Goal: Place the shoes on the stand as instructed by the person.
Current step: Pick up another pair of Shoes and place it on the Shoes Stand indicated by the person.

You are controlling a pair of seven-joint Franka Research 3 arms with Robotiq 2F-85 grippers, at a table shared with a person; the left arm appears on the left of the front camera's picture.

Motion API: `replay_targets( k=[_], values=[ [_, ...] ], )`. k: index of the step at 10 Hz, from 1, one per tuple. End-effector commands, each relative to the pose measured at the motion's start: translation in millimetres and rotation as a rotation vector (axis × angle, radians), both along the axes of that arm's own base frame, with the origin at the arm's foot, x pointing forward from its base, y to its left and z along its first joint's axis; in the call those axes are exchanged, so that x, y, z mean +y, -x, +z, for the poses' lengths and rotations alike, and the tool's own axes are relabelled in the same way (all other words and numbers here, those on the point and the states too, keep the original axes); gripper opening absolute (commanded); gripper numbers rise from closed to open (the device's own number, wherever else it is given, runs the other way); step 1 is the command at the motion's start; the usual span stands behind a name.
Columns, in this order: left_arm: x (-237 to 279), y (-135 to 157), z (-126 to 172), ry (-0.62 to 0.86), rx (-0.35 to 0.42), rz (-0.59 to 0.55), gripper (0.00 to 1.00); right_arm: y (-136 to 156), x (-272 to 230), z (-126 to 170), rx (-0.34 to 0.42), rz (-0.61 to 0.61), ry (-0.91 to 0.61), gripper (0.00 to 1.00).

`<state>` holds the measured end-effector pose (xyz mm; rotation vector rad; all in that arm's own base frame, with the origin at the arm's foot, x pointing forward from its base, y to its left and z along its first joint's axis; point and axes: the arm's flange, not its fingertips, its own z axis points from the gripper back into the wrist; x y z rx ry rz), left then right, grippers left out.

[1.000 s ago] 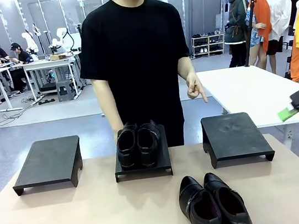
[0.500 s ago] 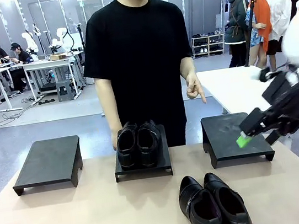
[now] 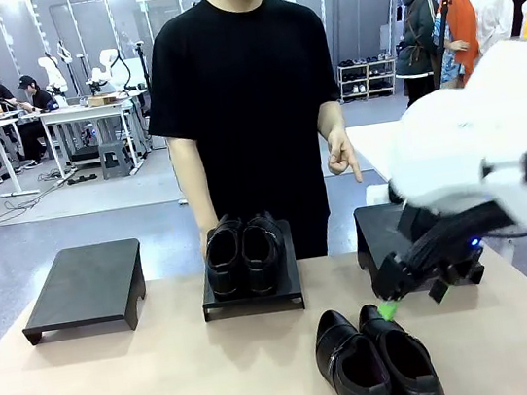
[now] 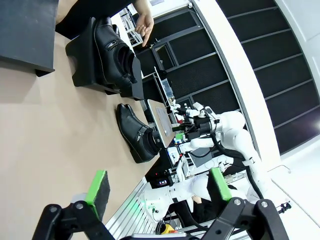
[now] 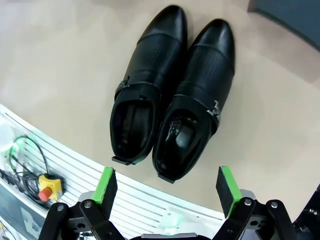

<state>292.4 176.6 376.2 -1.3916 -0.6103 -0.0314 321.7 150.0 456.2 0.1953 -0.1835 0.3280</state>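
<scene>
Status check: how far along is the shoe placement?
Done: one pair sits on the middle stand. In hand: the right gripper, open, hovers over the buckled pair on the table, gripping nothing. Left: move that pair to the right stand, where the person's hand seems to point.

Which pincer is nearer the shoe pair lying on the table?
Right. The right pincer hovers open directly above that pair; the left pincer sits well back, with table between them.
</scene>
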Motion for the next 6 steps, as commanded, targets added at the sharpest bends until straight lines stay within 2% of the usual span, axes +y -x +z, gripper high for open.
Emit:
replay_targets(
  k=[1, 6],
  values=[
    [1, 3, 2, -0.004, -0.019, -0.017, 1.00, 9, 6, -33, 0.026, -0.033, 0.060, 1.00],
    [1, 3, 2, -0.004, -0.019, -0.017, 1.00, 3, 29, -72, 0.085, -0.035, 0.109, 1.00]
  ],
)
